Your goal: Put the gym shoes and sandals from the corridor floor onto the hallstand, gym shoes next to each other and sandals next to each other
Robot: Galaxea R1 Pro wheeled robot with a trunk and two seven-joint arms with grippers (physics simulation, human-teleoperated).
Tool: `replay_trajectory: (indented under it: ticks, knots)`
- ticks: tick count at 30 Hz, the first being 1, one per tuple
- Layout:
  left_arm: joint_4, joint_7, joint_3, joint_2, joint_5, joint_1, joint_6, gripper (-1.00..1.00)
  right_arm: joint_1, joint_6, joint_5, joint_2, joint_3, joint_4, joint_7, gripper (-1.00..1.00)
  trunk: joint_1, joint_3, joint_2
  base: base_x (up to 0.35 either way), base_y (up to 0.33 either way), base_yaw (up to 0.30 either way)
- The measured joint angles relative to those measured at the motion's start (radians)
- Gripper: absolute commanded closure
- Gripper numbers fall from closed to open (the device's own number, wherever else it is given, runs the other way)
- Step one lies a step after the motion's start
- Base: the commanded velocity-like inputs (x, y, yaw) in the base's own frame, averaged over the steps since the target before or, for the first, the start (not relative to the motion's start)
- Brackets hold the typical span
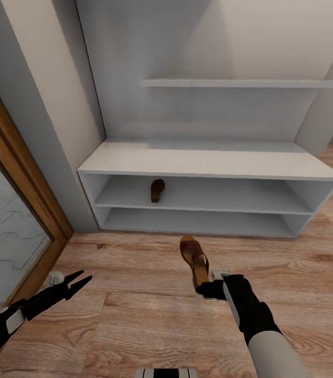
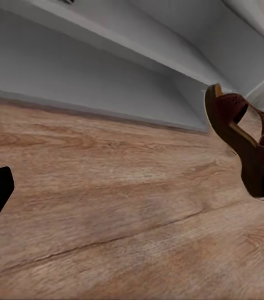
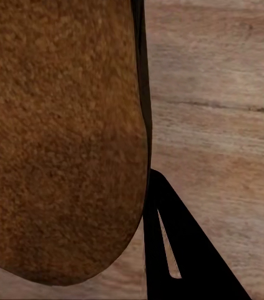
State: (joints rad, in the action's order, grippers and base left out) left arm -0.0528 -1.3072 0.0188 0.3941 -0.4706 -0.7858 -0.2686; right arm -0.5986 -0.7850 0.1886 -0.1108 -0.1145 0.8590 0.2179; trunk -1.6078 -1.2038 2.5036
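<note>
The right gripper point(image 1: 204, 287) is pinching a brown sandal point(image 1: 194, 259) by one end, holding it tilted on its side above the wood-plank floor point(image 1: 135, 315), a little in front of the hallstand point(image 1: 208, 163). From the right wrist camera the sandal's tan insole point(image 3: 60, 137) sits right against one black finger point(image 3: 175, 250), with floor planks behind it. The left wrist view catches the same sandal point(image 2: 244, 134) from the side, straps and buckle showing, clear of the floor point(image 2: 107, 206).

A second brown sandal point(image 1: 157, 190) already lies on the upper of the two open shelf levels in the low bench part of the hallstand, toward its left half, pointing front to back. The lower level beneath it and the bench top are bare grey-white, and one upper shelf point(image 1: 239, 83) crosses the tall back panel.

The left gripper point(image 1: 79, 279) hangs low over the floor near a wooden door frame point(image 1: 24, 210), its two thin black fingers spread apart with nothing between them.
</note>
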Motion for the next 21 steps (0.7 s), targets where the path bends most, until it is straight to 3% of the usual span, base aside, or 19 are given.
replay_trajectory:
  ticks: [3, 7, 13, 21]
  knots:
    - [0.0, -0.002, 0.001, 0.001, 0.0, 0.0, 0.001, -1.0, 0.0, 0.096, 0.001, 0.0, 0.0, -0.005, -0.016, 1.0, 0.0, 0.0, 0.0, 0.0, 0.0, 0.004]
    - [-0.001, -0.004, 0.001, 0.001, 0.0, 0.0, 0.001, -1.0, 0.0, 0.172, 0.004, 0.001, 0.002, -0.009, -0.124, 1.0, 0.0, 0.0, 0.0, 0.0, 0.0, 0.001]
    - [-0.002, -0.005, 0.0, 0.002, 0.0, 0.001, 0.002, -1.0, -0.001, 0.185, 0.003, 0.001, 0.0, -0.008, -0.228, 1.0, 0.0, 0.0, 0.0, 0.0, 0.0, 0.0]
    - [-0.002, -0.005, 0.001, 0.002, 0.0, 0.0, 0.002, -1.0, -0.001, 0.189, -0.002, 0.001, 0.0, -0.009, -0.262, 1.0, 0.0, 0.0, 0.0, 0.0, 0.0, 0.0]
